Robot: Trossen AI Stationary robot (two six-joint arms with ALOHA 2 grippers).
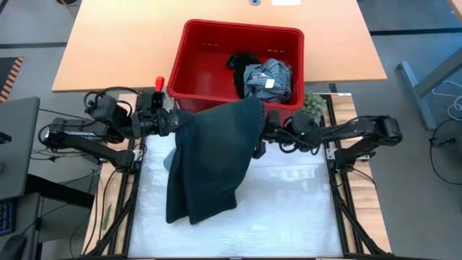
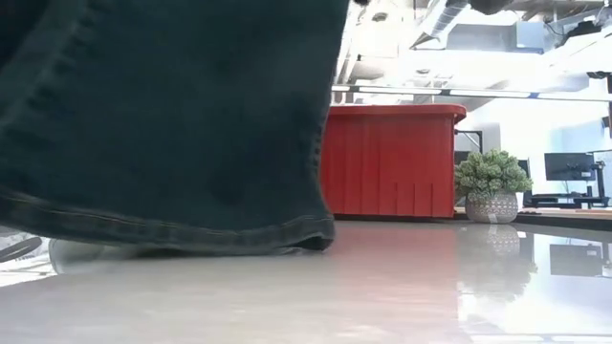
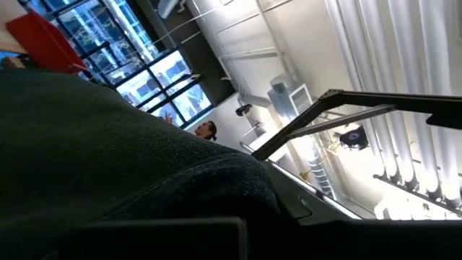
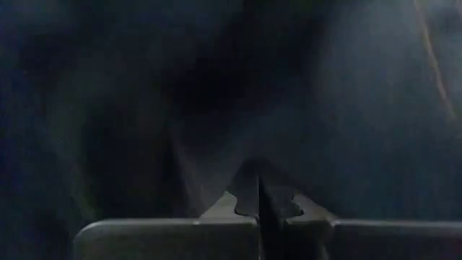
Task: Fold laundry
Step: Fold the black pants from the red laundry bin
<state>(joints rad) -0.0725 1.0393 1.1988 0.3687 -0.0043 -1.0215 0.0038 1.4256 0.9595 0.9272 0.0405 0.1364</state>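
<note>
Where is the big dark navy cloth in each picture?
High view: dark navy cloth garment, centre, hanging between both arms.
Low view: fills the upper left.
Left wrist view: lower left.
Right wrist view: fills the picture.
Shared landmark: red plastic basket.

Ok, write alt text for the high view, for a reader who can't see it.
Seen from above, two dark robot arms hold a dark navy garment up by its top edge, left gripper and right gripper both shut on it, its lower end hanging above the white table. Behind it, a red basket holds more laundry, with a small green plant beside it.
</note>
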